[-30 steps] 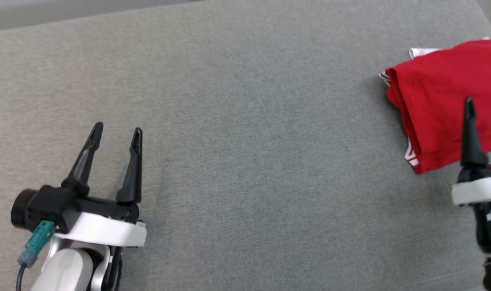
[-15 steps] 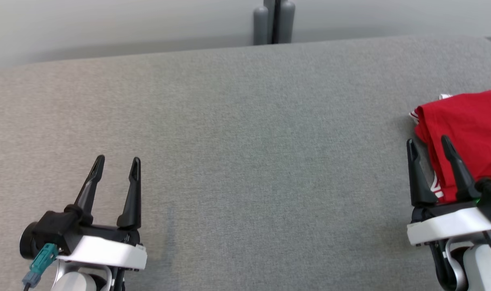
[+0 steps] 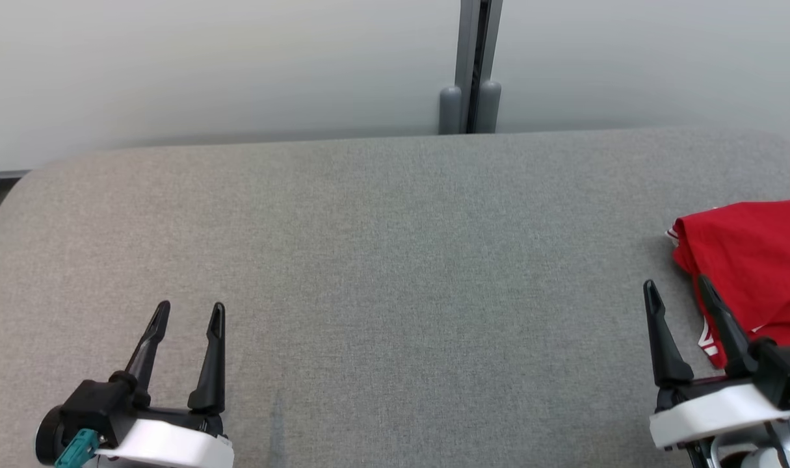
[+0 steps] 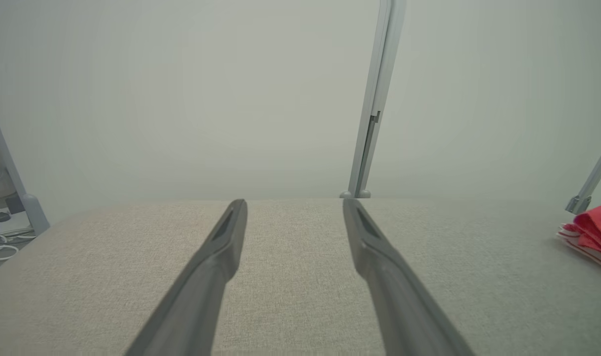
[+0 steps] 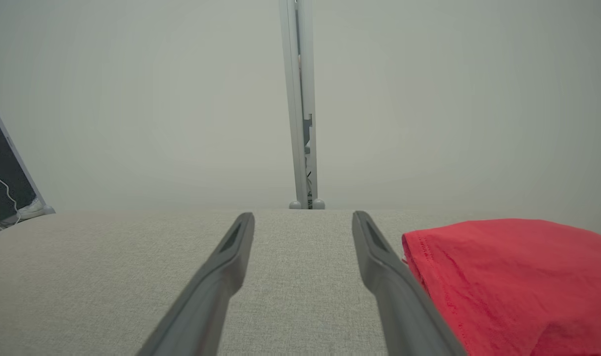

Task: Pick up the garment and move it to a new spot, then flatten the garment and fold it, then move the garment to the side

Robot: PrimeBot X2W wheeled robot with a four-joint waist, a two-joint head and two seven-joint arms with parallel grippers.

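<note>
Sitting at 7 o'clock in head view, L gripper (image 3: 190, 305) has fingers spread w/ nothing btwn them, over bare grey fabric surface (image 3: 395, 260). R gripper (image 3: 675, 283) at 5 o'clock is also spread wide & empty. Its outer finger is just beside the red garment (image 3: 752, 266); can't tell if touching. Garment lies folded at 3-4 o'clock, white stripes at its near edge, well apart from L gripper. Farther back at 12 o'clock: grey post (image 3: 471, 65) against pale wall (image 3: 173, 65).

Grey padded surface (image 3: 368, 260), pale wall (image 3: 173, 65)
</note>
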